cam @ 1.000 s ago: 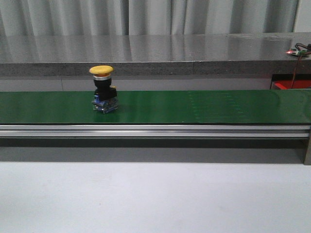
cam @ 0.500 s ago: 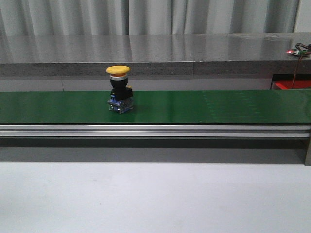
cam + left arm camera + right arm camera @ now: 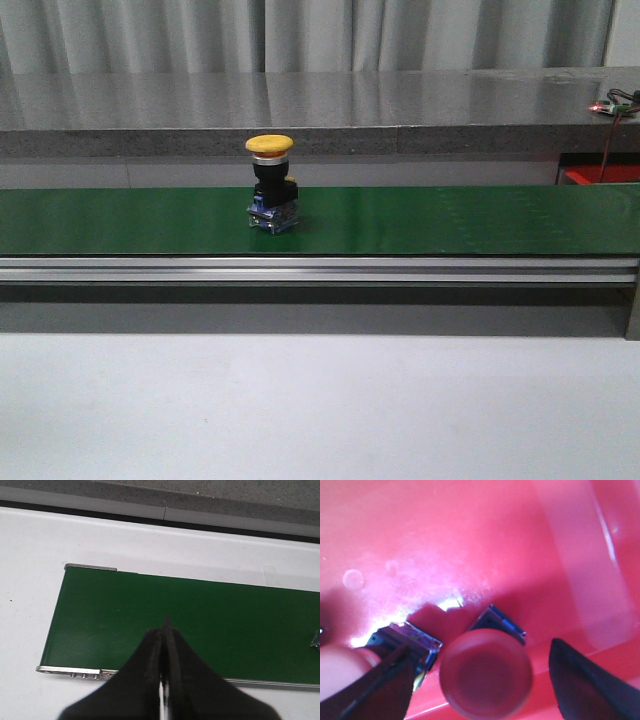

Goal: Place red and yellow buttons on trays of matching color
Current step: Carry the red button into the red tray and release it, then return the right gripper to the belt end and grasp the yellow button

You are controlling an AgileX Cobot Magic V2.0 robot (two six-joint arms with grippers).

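A yellow button (image 3: pixel 270 185) with a black body and blue base stands upright on the green conveyor belt (image 3: pixel 450 220), left of centre. Neither gripper shows in the front view. My left gripper (image 3: pixel 165 642) is shut with nothing in it, hovering over the belt's end (image 3: pixel 125 615). My right gripper (image 3: pixel 481 650) is open inside the red tray (image 3: pixel 470 545). A red button (image 3: pixel 486 672) stands between its fingers, with gaps on both sides. A second red button (image 3: pixel 340 672) lies beside it, its clear base (image 3: pixel 405 640) showing. The yellow tray is out of view.
A grey stone ledge (image 3: pixel 320 110) runs behind the belt, and an aluminium rail (image 3: pixel 320 268) along its front. The red tray's edge (image 3: pixel 600 175) peeks out at the far right, below some wiring (image 3: pixel 620 100). White tabletop (image 3: pixel 320 400) lies in front.
The yellow button has travelled to the right along the belt, staying upright.
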